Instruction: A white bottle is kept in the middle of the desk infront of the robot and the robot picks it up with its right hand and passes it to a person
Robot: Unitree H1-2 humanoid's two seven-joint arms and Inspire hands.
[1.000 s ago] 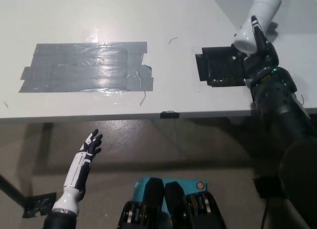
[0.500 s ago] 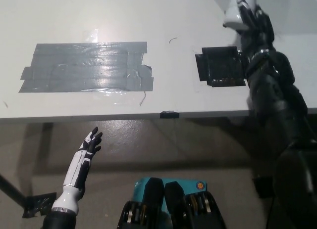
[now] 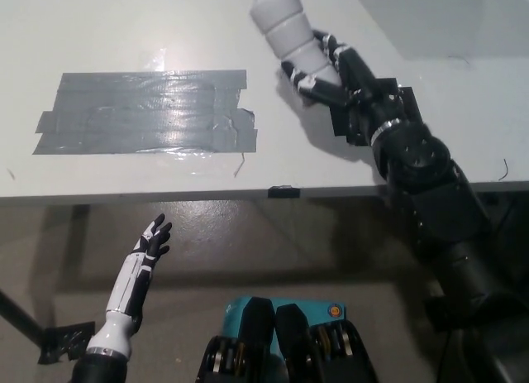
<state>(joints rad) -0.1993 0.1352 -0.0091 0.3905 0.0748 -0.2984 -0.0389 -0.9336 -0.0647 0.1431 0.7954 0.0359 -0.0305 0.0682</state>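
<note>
I see my right robot hand (image 3: 326, 69) wrapped around the lower end of the white bottle (image 3: 285, 23), fingers closed on it. The bottle is ribbed, tilted up and to the picture's left, its top running out of the frame at the upper edge. It is lifted clear of the bench (image 3: 124, 27), casting a shadow on the surface below the hand. The black arm reaches in from the lower right and crosses over a patch of black tape (image 3: 405, 98) stuck to the bench, most of which the wrist hides. Further left on the bench I see a wide patch of grey tape (image 3: 145, 110), well apart from the bottle. My left robot hand (image 3: 150, 242) rests low at the lower left, below the bench's front edge, fingers spread and holding nothing.
</note>
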